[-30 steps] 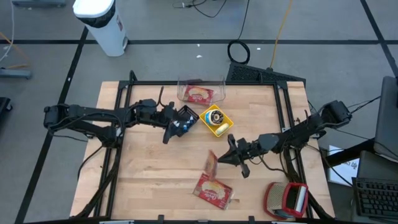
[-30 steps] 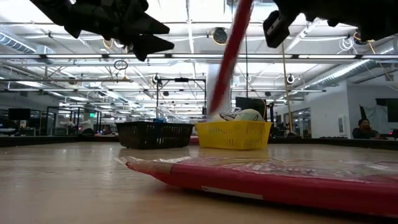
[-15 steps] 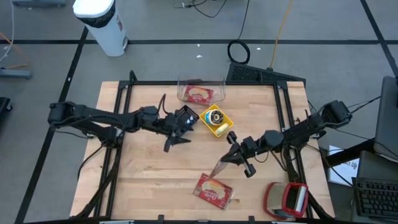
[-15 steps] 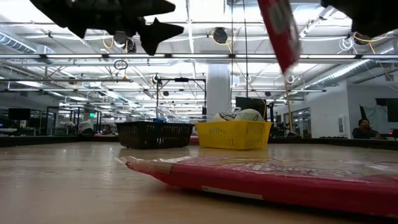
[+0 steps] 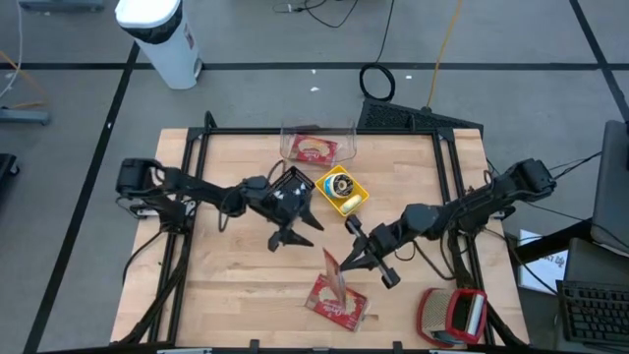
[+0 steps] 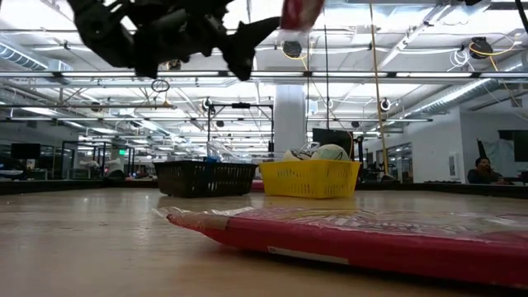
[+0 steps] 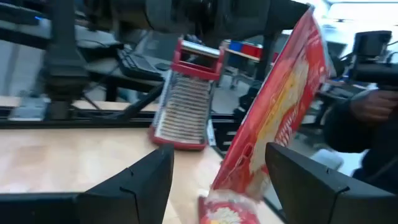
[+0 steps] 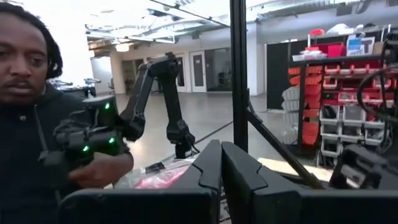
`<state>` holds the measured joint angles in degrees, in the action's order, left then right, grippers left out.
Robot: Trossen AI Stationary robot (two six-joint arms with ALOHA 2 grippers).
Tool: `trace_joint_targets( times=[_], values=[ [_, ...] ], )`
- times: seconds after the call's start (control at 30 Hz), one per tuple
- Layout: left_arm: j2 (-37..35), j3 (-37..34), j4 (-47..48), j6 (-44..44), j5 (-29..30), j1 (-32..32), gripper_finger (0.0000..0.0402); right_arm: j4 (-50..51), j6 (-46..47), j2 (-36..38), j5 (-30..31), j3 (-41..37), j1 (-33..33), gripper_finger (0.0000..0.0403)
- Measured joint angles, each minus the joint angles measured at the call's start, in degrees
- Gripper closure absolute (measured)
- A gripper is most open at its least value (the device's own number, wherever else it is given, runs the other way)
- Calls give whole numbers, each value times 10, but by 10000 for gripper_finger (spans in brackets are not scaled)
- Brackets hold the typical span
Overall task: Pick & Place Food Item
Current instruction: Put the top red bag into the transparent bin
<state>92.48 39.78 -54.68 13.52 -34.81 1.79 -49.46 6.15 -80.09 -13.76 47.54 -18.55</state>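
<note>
My right gripper (image 5: 346, 264), clenched on the red snack packet (image 5: 332, 274), had lifted it clear above the table (image 5: 236, 285) while my left gripper (image 5: 295, 236), released, swung in to receive it.

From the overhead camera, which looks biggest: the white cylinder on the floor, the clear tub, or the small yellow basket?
1. White cylinder, though it stands farther from the camera.
2. Clear tub.
3. Yellow basket, clearly smallest.
</note>
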Motion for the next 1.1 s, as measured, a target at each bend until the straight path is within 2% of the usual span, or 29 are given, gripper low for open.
trace_joint_targets(
  times=[0.1,0.33,0.43,0.77,1.1],
  values=[
    [31,42,10,2,-41,0,147,0,0,1,0,2,0,403],
    [103,151,13,16,-230,0,147,13,8,-2,0,2,1,403],
    [126,186,14,20,-267,-2,147,13,16,-7,0,2,1,403],
    [170,275,96,-10,-247,-4,147,-4,33,-24,0,2,1,403],
    [178,285,108,-59,-282,-30,147,-6,34,-24,-22,2,0,403]
  ],
)
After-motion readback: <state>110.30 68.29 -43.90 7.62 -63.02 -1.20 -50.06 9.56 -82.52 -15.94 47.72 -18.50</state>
